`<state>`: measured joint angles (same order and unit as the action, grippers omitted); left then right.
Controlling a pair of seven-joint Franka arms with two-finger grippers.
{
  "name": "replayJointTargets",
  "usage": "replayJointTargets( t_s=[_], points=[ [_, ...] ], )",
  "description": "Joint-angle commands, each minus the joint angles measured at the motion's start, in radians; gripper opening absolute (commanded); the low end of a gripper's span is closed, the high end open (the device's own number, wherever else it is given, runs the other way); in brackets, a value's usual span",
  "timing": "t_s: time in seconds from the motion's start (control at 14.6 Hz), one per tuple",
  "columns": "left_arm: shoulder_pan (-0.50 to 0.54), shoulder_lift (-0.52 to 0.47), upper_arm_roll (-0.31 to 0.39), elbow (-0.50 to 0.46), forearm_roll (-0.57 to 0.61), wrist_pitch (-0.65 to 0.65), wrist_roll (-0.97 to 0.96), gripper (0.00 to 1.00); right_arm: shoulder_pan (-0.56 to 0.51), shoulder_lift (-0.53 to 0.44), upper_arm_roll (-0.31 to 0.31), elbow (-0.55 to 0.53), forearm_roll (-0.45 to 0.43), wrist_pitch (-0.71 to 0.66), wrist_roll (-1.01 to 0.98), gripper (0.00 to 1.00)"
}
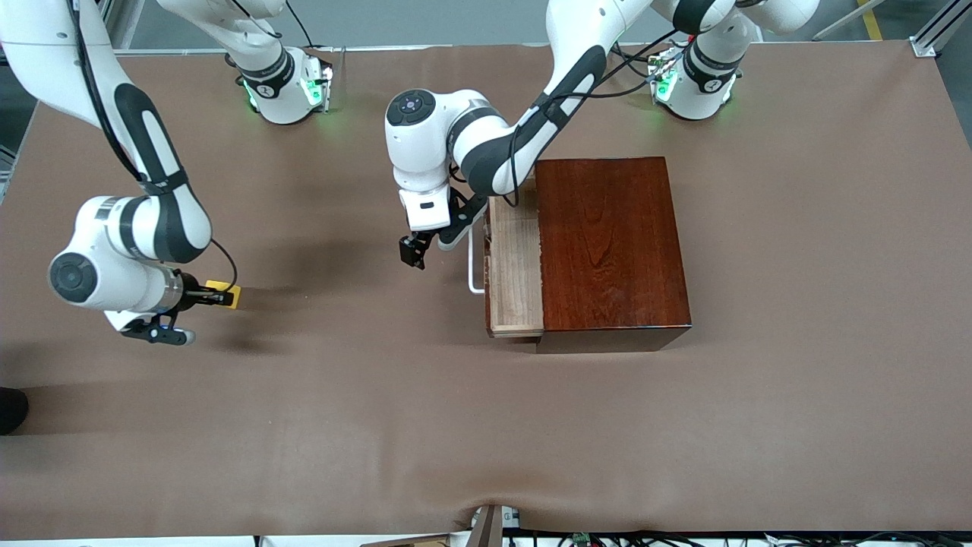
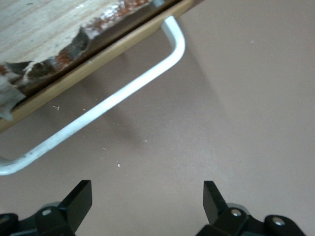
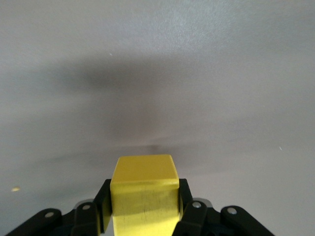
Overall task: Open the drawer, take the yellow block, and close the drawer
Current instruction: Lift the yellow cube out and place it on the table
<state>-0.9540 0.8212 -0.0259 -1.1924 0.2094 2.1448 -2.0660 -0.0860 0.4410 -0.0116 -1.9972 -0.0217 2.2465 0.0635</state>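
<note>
The dark reddish-brown wooden box (image 1: 611,239) stands mid-table with its drawer (image 1: 515,266) pulled partly out, showing the pale wood inside. The white U-shaped handle (image 1: 474,262) faces the right arm's end; it also shows in the left wrist view (image 2: 123,98). My left gripper (image 1: 414,252) is open and empty, just off the handle, over bare table. My right gripper (image 1: 220,295) is shut on the yellow block (image 1: 225,293) at the right arm's end of the table. The block (image 3: 143,194) sits squarely between the fingers (image 3: 102,201).
The brown table cover (image 1: 486,425) is bare around the box. A dark object (image 1: 11,410) shows at the view's edge near the right arm's end. The drawer's front edge is chipped (image 2: 69,49).
</note>
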Motion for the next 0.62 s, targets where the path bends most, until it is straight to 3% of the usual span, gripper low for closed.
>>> replayJointTargets(
  t_s=[0.0, 0.14, 0.27, 0.48, 0.55],
  points=[
    [-0.012, 0.026, 0.015, 0.037, 0.011, -0.020, -0.031, 1.00, -0.049, -0.047, 0.021, -0.080, -0.024, 0.053, -0.047, 0.00],
    [-0.012, 0.024, 0.017, 0.037, 0.011, -0.057, -0.032, 1.00, -0.050, -0.047, 0.019, -0.080, -0.024, 0.053, -0.045, 0.03],
    [-0.011, 0.016, 0.017, 0.037, 0.013, -0.114, -0.029, 1.00, -0.057, -0.033, 0.019, -0.078, -0.024, 0.056, -0.036, 0.21],
    [-0.002, 0.013, 0.017, 0.037, 0.013, -0.187, -0.028, 1.00, -0.069, -0.030, 0.021, -0.075, -0.024, 0.056, -0.030, 0.71],
    [0.003, 0.012, 0.017, 0.037, 0.012, -0.197, -0.026, 1.00, -0.070, -0.028, 0.021, -0.075, -0.024, 0.056, -0.030, 0.80]
  ],
)
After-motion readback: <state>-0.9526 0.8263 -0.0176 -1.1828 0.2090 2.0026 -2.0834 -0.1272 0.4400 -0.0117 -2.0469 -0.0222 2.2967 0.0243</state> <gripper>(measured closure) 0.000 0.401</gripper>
